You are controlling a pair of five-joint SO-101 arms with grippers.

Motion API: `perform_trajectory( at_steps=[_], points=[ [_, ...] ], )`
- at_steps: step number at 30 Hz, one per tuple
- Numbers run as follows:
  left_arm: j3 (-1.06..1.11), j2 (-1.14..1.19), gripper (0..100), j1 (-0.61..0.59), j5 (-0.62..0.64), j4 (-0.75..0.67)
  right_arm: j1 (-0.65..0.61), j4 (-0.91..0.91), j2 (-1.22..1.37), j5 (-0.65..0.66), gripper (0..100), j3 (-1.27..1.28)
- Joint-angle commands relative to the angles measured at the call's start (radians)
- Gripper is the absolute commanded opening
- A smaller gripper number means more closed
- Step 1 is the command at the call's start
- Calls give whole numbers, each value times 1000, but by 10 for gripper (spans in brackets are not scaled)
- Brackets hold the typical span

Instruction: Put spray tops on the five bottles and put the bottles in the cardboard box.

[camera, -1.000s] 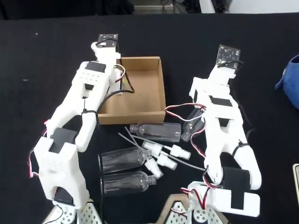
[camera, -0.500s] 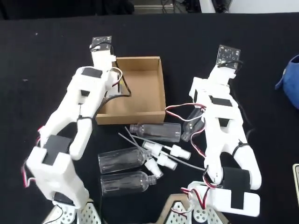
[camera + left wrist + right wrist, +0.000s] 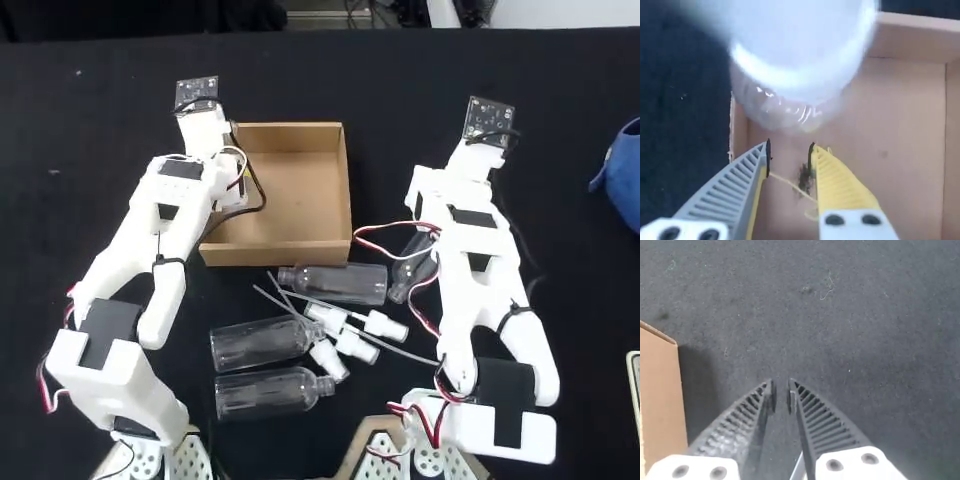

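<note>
Left gripper (image 3: 789, 147) fingers apart, empty, inside cardboard box (image 3: 912, 37); bottle (image 3: 795, 65) just beyond tips, by wall. Right gripper (image 3: 780, 392) almost together, empty. Risk: my left fingers clip bottle, toppling it.

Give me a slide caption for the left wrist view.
Left claw open over the cardboard box, a clear bottle just beyond its tips.

A blurred bottle (image 3: 796, 60) is cut off by the left wrist view's edge

Clear bottles (image 3: 335, 283) beside the cardboard box (image 3: 346, 200)
They are lying on their sides, white spray tops (image 3: 362, 322) scattered among them.
</note>
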Motion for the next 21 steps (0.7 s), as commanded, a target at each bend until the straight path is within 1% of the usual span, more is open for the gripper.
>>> perform_trajectory(
  at_steps=[1,7,18,21],
  points=[
    [-13,-63,30,-18,6,-37,-8,-26,-48,-3,35,-5],
    [-12,-63,30,-12,8,-77,-8,-26,-48,-3,35,-5],
    [-21,-63,30,-12,8,-81,-8,-26,-48,-3,35,-7],
    [-5,-63,30,-13,6,-132,-8,-26,-48,-3,35,-5]
  ],
)
